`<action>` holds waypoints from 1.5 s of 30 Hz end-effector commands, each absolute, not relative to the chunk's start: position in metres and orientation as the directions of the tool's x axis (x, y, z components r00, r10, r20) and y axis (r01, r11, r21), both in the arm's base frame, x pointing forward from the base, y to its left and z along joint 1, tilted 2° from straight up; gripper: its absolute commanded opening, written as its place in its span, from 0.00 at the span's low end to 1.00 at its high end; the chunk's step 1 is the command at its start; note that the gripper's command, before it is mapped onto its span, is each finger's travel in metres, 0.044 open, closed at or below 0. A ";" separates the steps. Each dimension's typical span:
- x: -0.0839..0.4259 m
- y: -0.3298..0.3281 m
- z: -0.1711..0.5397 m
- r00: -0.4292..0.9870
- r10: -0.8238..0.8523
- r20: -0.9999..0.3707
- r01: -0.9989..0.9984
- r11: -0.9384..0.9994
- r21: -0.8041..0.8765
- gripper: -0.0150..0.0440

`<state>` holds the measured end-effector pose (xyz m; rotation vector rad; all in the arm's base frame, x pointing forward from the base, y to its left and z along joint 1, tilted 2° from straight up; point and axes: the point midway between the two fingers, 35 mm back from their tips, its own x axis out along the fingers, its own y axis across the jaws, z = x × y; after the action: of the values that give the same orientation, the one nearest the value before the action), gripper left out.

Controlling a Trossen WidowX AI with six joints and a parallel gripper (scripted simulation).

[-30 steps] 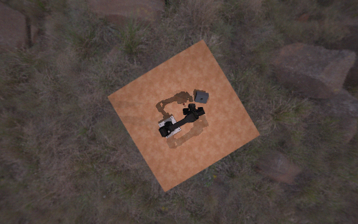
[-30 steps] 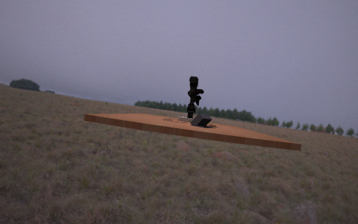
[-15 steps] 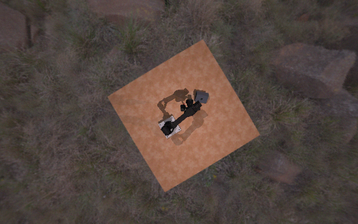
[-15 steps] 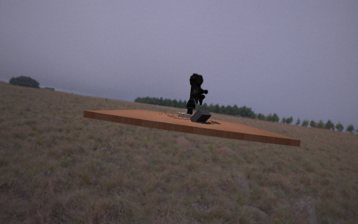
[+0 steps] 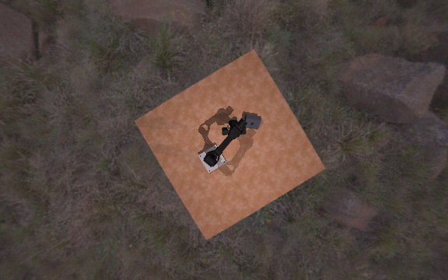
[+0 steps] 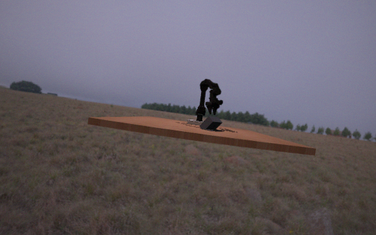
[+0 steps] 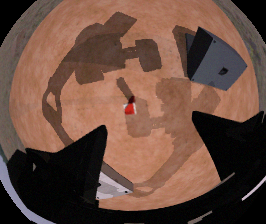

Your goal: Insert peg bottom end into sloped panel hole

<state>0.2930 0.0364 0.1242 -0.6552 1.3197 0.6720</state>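
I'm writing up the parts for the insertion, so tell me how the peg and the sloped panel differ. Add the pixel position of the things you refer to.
The peg (image 7: 130, 108) shows a bright red end, while the sloped panel (image 5: 253, 120) (image 6: 211, 123) (image 7: 217, 62) is blue-grey. The peg is small and narrow; the panel is a far bigger block. The panel has a dark hole in its slanted face, while no hole shows on the peg's visible end. Both are on the table (image 5: 263, 183) (image 6: 162, 129) (image 7: 39, 95), outside the pincer (image 6: 212, 113) (image 7: 150, 121).
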 end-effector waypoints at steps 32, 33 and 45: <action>0.285 0.057 0.075 0.049 -0.013 -0.999 -0.753 0.657 -0.046 1.00; 0.286 0.057 0.074 0.049 -0.013 -0.999 -0.753 0.657 -0.046 1.00; 0.286 0.057 0.054 0.049 -0.013 -0.999 -0.753 0.657 -0.046 1.00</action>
<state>0.2887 0.0582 0.0631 -0.6896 1.4112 0.6376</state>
